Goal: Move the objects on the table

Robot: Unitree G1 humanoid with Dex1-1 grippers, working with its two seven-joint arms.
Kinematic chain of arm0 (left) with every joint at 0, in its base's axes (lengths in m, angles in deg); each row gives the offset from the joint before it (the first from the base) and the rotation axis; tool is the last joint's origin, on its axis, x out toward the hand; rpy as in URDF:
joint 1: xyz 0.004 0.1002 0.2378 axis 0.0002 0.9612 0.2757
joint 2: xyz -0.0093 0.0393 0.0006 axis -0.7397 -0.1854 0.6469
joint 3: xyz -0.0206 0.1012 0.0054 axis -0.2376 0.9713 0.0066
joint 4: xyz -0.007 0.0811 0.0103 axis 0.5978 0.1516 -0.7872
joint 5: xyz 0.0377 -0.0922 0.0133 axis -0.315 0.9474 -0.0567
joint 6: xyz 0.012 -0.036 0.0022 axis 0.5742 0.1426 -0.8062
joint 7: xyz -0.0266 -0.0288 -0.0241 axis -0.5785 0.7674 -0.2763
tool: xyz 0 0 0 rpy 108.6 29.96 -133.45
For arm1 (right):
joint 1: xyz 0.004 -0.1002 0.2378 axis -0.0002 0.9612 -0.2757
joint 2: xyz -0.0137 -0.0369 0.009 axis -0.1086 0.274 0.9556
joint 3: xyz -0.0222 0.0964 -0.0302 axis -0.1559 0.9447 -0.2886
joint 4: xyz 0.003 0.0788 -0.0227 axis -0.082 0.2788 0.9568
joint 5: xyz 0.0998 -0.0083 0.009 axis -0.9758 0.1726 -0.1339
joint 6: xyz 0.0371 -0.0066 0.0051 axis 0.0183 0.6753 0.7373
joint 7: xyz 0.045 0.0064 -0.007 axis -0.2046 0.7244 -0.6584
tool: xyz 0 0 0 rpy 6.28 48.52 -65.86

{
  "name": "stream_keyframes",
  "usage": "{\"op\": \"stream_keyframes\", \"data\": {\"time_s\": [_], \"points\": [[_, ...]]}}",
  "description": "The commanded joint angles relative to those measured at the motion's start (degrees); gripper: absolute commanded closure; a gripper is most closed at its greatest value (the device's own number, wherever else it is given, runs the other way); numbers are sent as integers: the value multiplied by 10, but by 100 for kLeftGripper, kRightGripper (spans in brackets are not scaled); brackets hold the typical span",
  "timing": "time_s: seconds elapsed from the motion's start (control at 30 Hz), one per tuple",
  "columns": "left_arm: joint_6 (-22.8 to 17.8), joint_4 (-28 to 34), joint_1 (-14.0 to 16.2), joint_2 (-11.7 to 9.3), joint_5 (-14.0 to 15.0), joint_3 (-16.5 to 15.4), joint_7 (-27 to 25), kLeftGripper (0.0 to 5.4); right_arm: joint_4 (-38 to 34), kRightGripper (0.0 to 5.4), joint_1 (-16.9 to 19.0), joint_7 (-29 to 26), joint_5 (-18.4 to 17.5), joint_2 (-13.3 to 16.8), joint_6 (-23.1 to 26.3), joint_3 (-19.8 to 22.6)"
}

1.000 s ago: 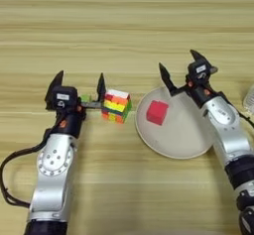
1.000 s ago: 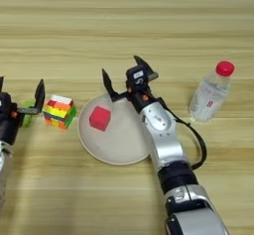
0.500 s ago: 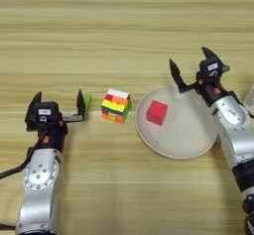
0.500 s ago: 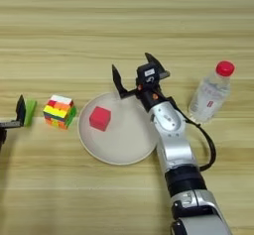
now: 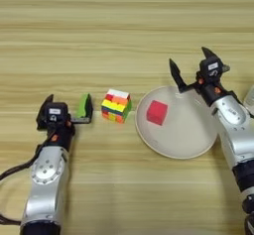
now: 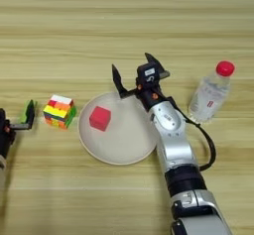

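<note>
The multicoloured puzzle cube (image 5: 116, 105) sits on the table (image 5: 124, 26), left of the round beige plate (image 5: 188, 140). On the plate's left half rests the small red cube (image 5: 157, 112). The bright-green block (image 5: 83, 105) lies left of the puzzle cube, partly covered by one finger of my left gripper (image 5: 68, 107). That gripper is open, with the green block loose between its fingers. My right gripper (image 5: 191, 64) hangs open over the plate's far rim, behind and to the right of the red cube. The clear bottle with red cap (image 6: 211, 92) stands right of the plate.
The plate's right half (image 6: 134, 140) holds nothing. Bare wood stretches across the far side of the table (image 6: 124, 21). A black cable (image 6: 206, 140) loops beside my right forearm, close to the bottle.
My left gripper has pulled back toward me and left, away from the puzzle cube. My right gripper has shifted right along the plate's far rim. The objects stay put.
</note>
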Motion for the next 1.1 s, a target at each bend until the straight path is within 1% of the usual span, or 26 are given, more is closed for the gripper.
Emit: {"op": "stream_keyframes", "data": {"time_s": [0.03,0.1,0.23,0.37,0.53,0.67,0.77,0.87,1.1], "points": [[-19,-36,-20,-10,-3,-3,6,2,-7,0,4,-1,0,-3,8,-4],[-27,-59,-29,-14,-11,-3,12,2,-8,0,5,-1,0,-4,8,-4],[-38,-81,-33,-18,-4,7,-2,2,-9,0,4,0,0,-4,9,-5],[-39,-86,-32,-19,-9,15,-7,2,-9,0,4,0,-1,-3,9,-6],[-41,-99,-33,-20,-6,20,-11,2,-10,0,5,-2,-3,-2,9,-6],[-52,-102,-33,-20,-5,21,-12,2,-11,0,5,-3,-4,-1,10,-5],[-59,-102,-31,-19,2,19,-15,2,-12,0,6,-3,-5,-2,10,-5],[-73,-103,-31,-14,26,12,-29,2,-13,0,6,-4,-6,-2,11,-6],[-79,-108,-33,-16,34,8,-36,2,-16,0,6,-3,-6,-3,12,-6]]}}
